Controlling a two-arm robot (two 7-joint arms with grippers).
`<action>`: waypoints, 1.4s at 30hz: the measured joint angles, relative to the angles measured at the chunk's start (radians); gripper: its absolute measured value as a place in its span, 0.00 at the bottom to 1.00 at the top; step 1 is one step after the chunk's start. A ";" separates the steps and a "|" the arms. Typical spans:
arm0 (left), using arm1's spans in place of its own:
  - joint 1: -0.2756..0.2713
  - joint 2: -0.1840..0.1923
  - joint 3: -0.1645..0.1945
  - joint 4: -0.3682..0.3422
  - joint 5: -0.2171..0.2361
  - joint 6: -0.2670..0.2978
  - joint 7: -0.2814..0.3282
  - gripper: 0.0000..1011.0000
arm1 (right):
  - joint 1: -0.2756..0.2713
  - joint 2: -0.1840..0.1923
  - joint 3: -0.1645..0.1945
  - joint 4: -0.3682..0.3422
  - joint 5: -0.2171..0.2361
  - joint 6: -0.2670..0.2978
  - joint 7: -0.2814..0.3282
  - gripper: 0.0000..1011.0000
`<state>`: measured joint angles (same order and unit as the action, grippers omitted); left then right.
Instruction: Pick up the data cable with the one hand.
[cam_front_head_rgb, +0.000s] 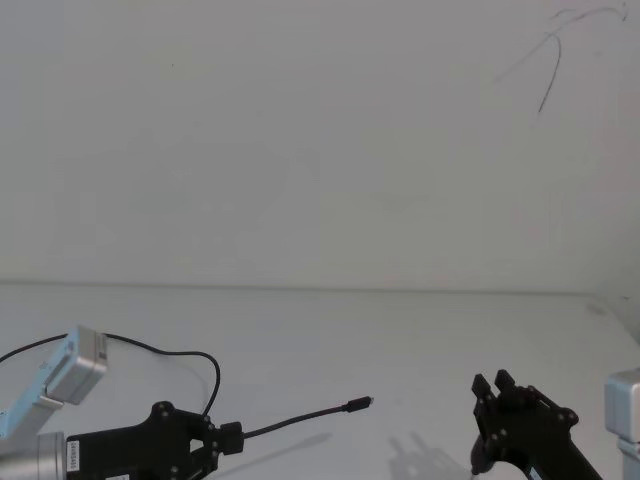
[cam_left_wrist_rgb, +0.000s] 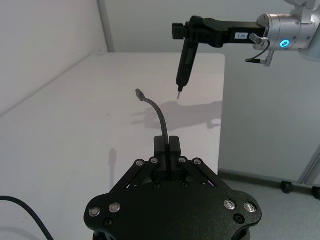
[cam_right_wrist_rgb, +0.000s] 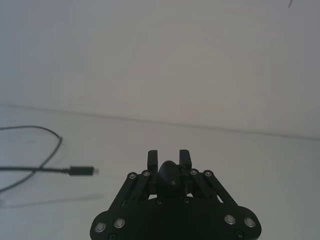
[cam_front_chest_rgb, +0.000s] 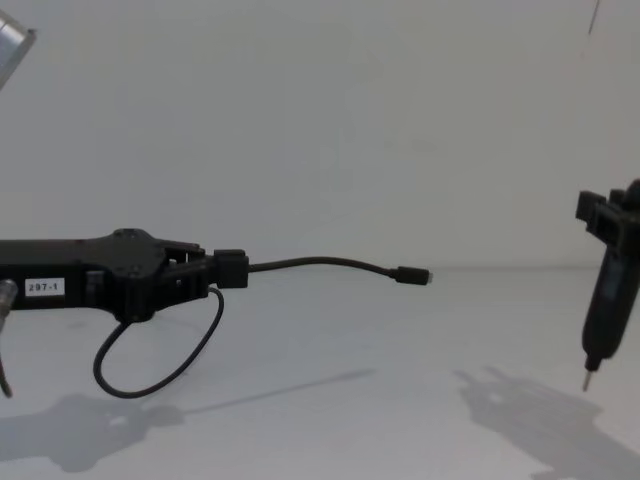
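Observation:
My left gripper (cam_front_chest_rgb: 232, 270), black with a white "297-1" label, reaches in from the left above the table and is shut on the data cable (cam_front_chest_rgb: 320, 263). The thin black cable sticks out past the fingertips to a small plug (cam_front_chest_rgb: 412, 275) held clear of the surface. A slack loop of it (cam_front_chest_rgb: 150, 385) hangs under the gripper. In the head view the left gripper (cam_front_head_rgb: 232, 437) is at the bottom left and the cable (cam_front_head_rgb: 300, 420) runs right. The left wrist view has the cable (cam_left_wrist_rgb: 160, 117) rising from the closed left gripper (cam_left_wrist_rgb: 167, 142).
My right gripper (cam_front_head_rgb: 492, 385) hovers at the lower right, clamped on a black tapered pin-tipped tool (cam_front_chest_rgb: 600, 300) that points down above the white table (cam_front_head_rgb: 400, 330). The table's edge (cam_left_wrist_rgb: 222, 100) drops to the floor beyond the right gripper (cam_left_wrist_rgb: 182, 31). A plain wall stands behind.

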<state>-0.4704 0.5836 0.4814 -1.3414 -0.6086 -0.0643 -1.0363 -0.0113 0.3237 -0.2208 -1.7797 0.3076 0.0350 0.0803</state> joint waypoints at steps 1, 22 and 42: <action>-0.001 -0.001 0.001 0.001 -0.001 0.000 -0.002 0.04 | 0.001 -0.003 0.001 -0.002 0.004 0.000 0.003 0.25; -0.013 -0.009 0.013 0.020 -0.009 -0.004 -0.025 0.04 | 0.088 -0.085 -0.011 0.017 0.103 -0.006 0.088 0.25; -0.015 -0.010 0.015 0.023 -0.011 -0.005 -0.029 0.04 | 0.158 -0.119 -0.017 0.100 0.144 -0.040 0.137 0.25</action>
<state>-0.4854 0.5732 0.4963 -1.3185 -0.6192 -0.0689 -1.0652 0.1467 0.2049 -0.2382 -1.6799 0.4512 -0.0054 0.2176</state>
